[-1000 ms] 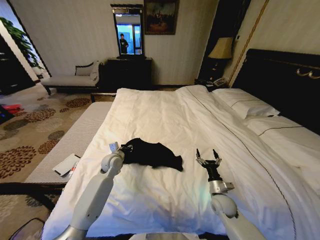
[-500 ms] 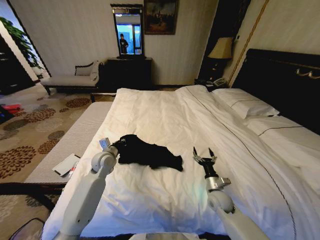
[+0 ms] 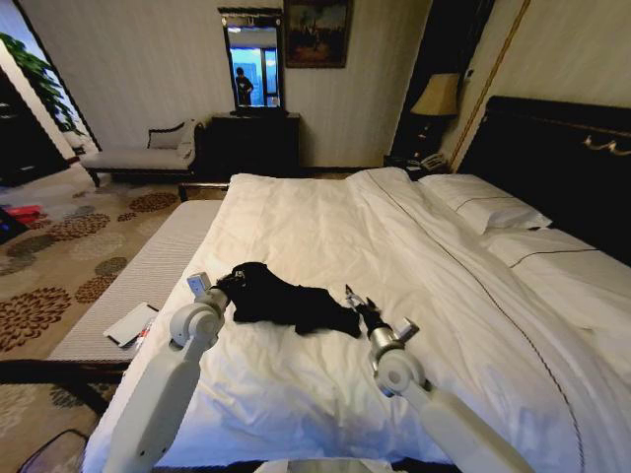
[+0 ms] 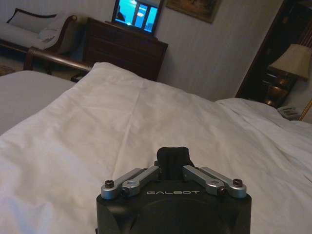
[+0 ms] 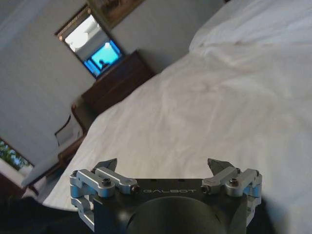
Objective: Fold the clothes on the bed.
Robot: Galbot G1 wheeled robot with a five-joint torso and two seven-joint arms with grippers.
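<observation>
While its jaws pinch a fold of black cloth, the left gripper [image 3: 226, 285] holds the T-shirt [image 3: 286, 301] at that garment's nine o'clock edge. The right gripper [image 3: 353, 300], jaws spread wide and holding nothing, sits at the shirt's three o'clock edge. The crumpled T-shirt lies on the bed [image 3: 325, 227], toward six o'clock of the white duvet.
</observation>
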